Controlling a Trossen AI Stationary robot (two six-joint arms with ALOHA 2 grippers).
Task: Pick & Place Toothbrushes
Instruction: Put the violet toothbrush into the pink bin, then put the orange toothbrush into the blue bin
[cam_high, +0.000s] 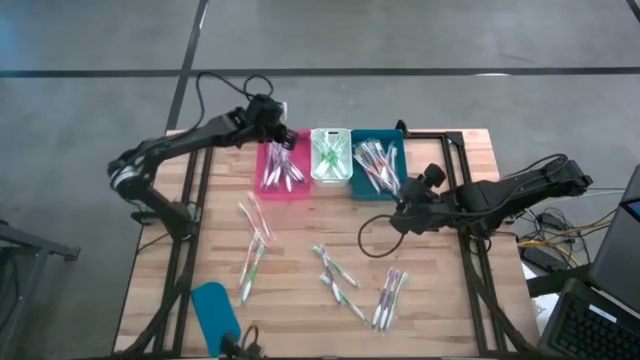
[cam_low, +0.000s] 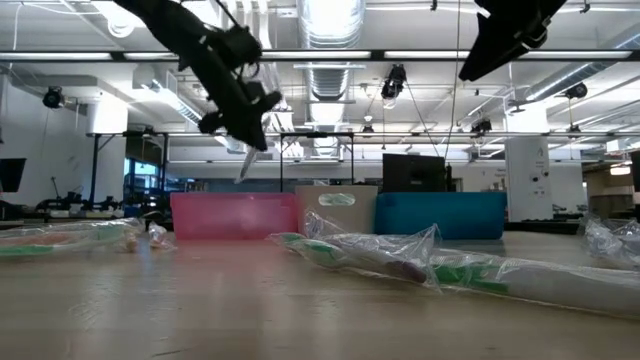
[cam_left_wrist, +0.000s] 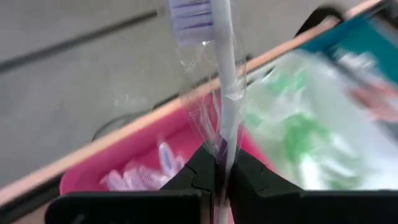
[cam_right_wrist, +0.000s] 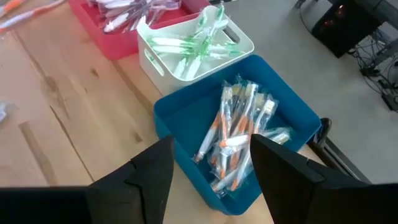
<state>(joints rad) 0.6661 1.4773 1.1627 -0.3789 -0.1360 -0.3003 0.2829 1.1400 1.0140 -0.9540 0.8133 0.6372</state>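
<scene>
Left gripper (cam_high: 277, 128): clamped on one wrapped purple toothbrush (cam_left_wrist: 219, 81), held above the pink bin (cam_high: 283, 170); purple-accented brushes lie below it, so a colour-matched drop looks to be in hand.

Right gripper (cam_right_wrist: 211, 168): fingers apart, empty, hovering beside the blue bin (cam_right_wrist: 186, 130), whose orange brushes (cam_right_wrist: 233, 140) lie just ahead; probably just freed or waiting.

White bin (cam_high: 331, 157): between the two, holds green brushes.

Loose toothbrushes (cam_high: 340, 280): scattered on the table (cam_high: 440, 320), well clear of both grippers, still to sort.
</scene>
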